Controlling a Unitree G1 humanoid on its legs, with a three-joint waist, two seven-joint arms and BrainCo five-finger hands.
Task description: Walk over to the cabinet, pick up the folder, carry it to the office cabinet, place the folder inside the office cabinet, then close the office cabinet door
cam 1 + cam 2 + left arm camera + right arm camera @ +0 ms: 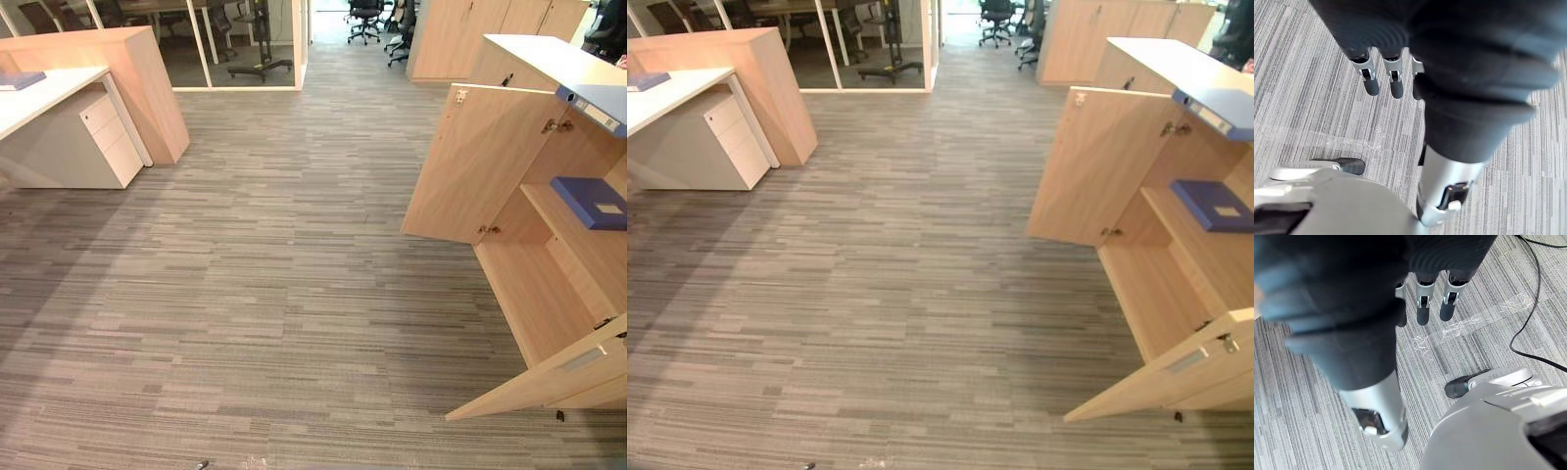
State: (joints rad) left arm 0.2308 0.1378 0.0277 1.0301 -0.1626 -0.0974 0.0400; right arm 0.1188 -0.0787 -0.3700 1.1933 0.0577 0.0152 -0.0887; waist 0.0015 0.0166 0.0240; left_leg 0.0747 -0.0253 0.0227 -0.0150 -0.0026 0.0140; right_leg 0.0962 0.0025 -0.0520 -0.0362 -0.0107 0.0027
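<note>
A low wooden office cabinet (pixel 534 284) stands at the right with both doors swung open, the far door (pixel 475 162) and the near door (pixel 549 377). A blue folder (pixel 593 201) lies flat on its inner shelf. Another blue folder (pixel 593 103) rests on the cabinet top, at its front edge. A third blue flat item (pixel 20 80) lies on the desk at the far left. My left hand (pixel 1396 83) hangs over the carpet with straight fingers, holding nothing. My right hand (pixel 1422 308) hangs the same way, also with nothing in it.
A white desk with a drawer pedestal (pixel 88 137) and a wooden side panel (pixel 152 88) stand at the left. Glass partitions and office chairs (pixel 364 20) are at the back, with more wooden cabinets (pixel 460 39) beyond. Striped grey carpet (pixel 274 274) stretches between desk and cabinet.
</note>
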